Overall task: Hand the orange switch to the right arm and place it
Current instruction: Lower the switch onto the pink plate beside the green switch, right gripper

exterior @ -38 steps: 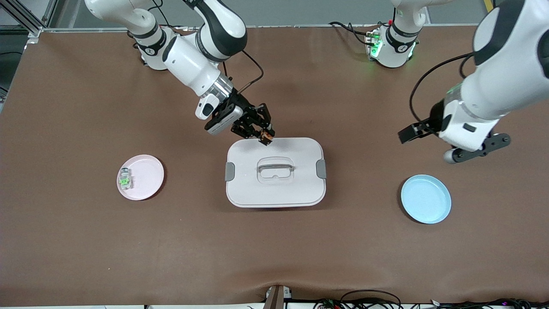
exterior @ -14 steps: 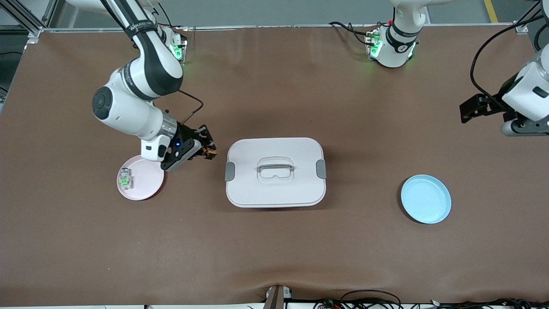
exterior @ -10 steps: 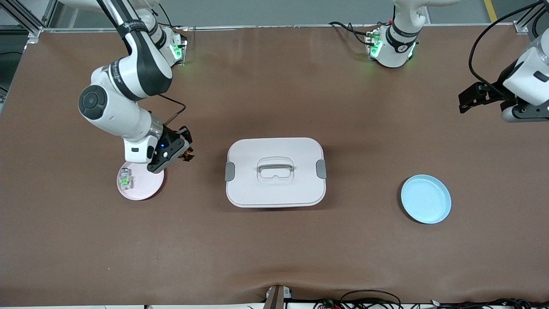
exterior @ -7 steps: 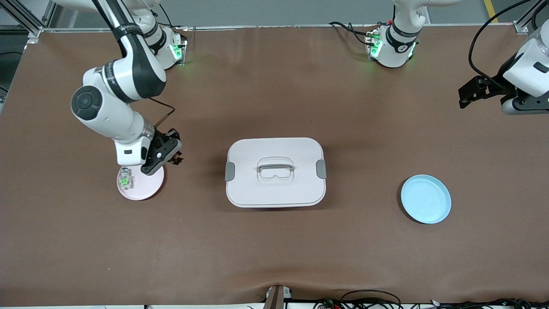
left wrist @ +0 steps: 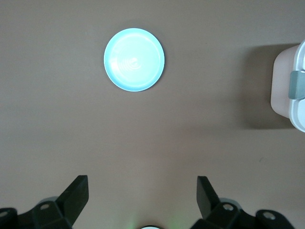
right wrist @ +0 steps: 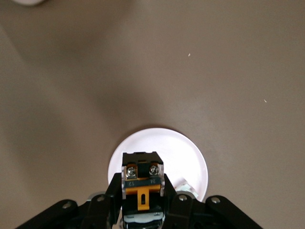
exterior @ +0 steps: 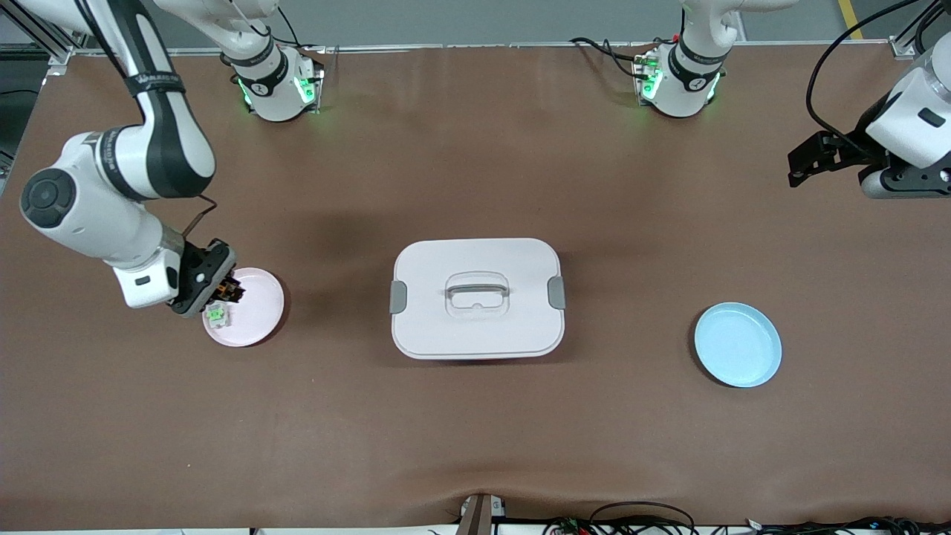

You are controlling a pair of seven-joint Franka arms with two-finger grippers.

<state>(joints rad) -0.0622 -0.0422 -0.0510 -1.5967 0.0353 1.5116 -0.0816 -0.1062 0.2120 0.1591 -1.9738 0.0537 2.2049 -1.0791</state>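
Observation:
My right gripper (exterior: 225, 288) is shut on the orange switch (exterior: 232, 290), a tiny black block with an orange face. It holds the switch high over the pink plate (exterior: 260, 306), at the rim toward the right arm's end of the table. In the right wrist view the switch (right wrist: 142, 183) sits clamped between both fingers (right wrist: 108, 198), with the plate (right wrist: 186, 155) below it. My left gripper (exterior: 797, 168) is open and empty, up over bare table at the left arm's end. Its spread fingers (left wrist: 77, 194) show in the left wrist view.
A pale switch with a green top (exterior: 216, 316) lies on the pink plate, well below the held switch. A white lidded box (exterior: 477, 297) with grey clips stands mid-table. A light blue plate (exterior: 738, 344) lies toward the left arm's end and also shows in the left wrist view (left wrist: 134, 59).
My right gripper has carried the orange switch from over the box lid to over the pink plate. My left arm has drawn back toward its end of the table.

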